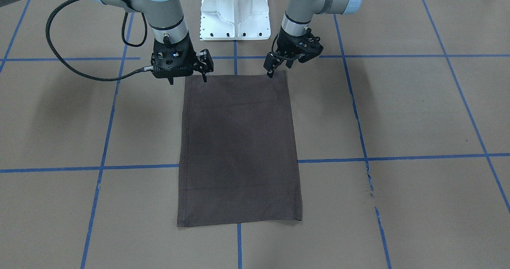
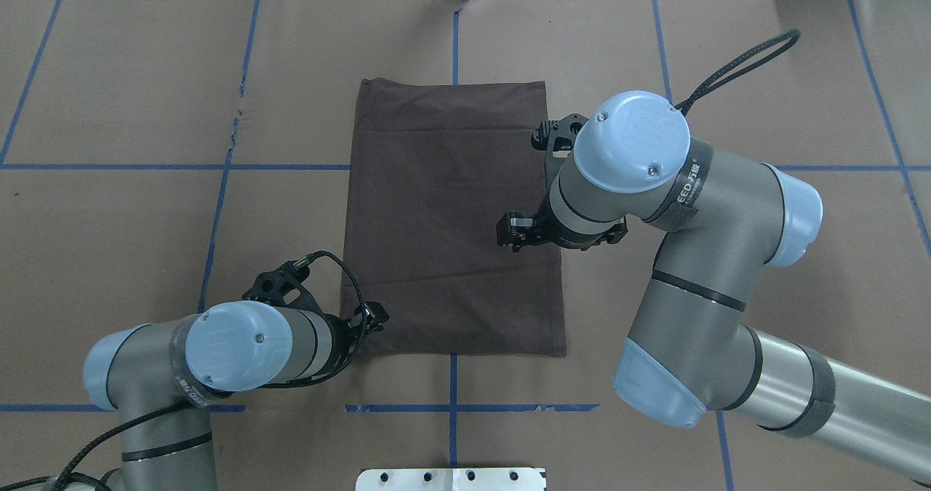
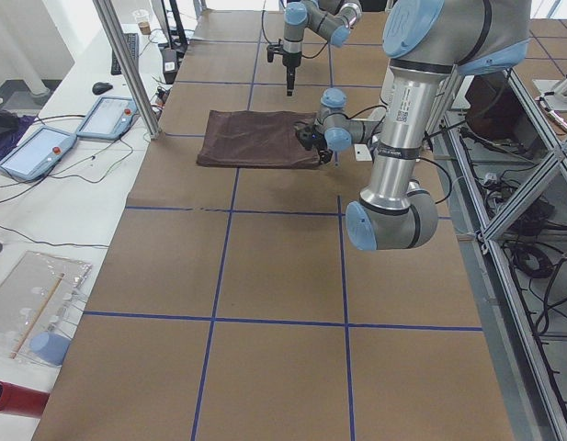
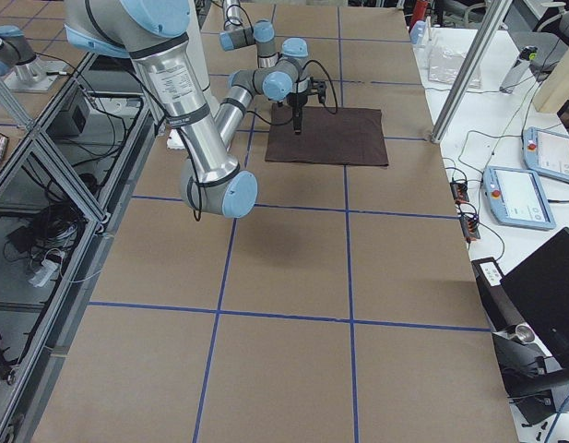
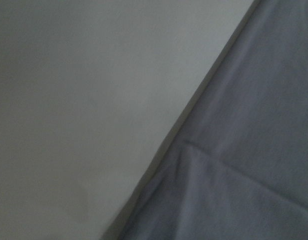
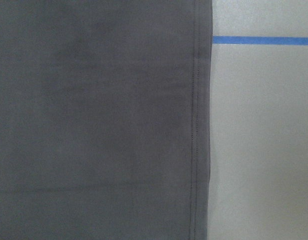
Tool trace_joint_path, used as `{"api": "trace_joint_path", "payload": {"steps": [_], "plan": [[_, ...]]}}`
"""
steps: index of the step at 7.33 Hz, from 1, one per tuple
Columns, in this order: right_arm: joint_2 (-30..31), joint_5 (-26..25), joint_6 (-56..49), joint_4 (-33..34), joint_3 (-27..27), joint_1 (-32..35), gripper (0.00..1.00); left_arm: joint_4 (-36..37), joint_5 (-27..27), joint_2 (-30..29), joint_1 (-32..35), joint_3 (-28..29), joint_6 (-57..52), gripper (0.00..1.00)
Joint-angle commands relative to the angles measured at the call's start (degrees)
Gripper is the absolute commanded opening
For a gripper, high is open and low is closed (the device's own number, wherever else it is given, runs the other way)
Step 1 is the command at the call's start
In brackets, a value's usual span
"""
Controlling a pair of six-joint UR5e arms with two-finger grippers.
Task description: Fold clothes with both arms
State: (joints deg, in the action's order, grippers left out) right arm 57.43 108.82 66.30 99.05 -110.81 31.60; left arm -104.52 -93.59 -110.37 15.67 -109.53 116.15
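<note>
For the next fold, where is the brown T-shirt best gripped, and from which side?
Take the T-shirt probably at the two corners of its short edge nearest the robot, coming down from above. It lies flat as a long rectangle, and the left gripper and right gripper hang near those corners.

In the overhead view the left pincer (image 2: 372, 315) lies mostly visible beside its own wrist, jaw gap unreadable. The right pincer (image 2: 524, 233) sits half under its joint cap (image 2: 631, 140). Both wrist views are blurred and crop the T-shirt (image 5: 243, 165).
</note>
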Motion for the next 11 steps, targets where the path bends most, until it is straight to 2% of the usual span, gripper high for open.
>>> {"api": "trace_joint_path", "payload": {"steps": [1,9,11], "plan": [[0.0,0.0,0.1,0.0,0.0,0.0,1.0,0.5,0.2,-0.2,0.1,0.6,0.0,0.93],[0.1,-0.1,0.1,0.1,0.2,-0.1,1.0,2.1,1.0,-0.3,0.5,1.5,0.3,0.88],[0.3,-0.1,0.1,0.1,0.2,-0.1,1.0,2.1,1.1,-0.3,0.5,1.4,0.5,0.72]]}}
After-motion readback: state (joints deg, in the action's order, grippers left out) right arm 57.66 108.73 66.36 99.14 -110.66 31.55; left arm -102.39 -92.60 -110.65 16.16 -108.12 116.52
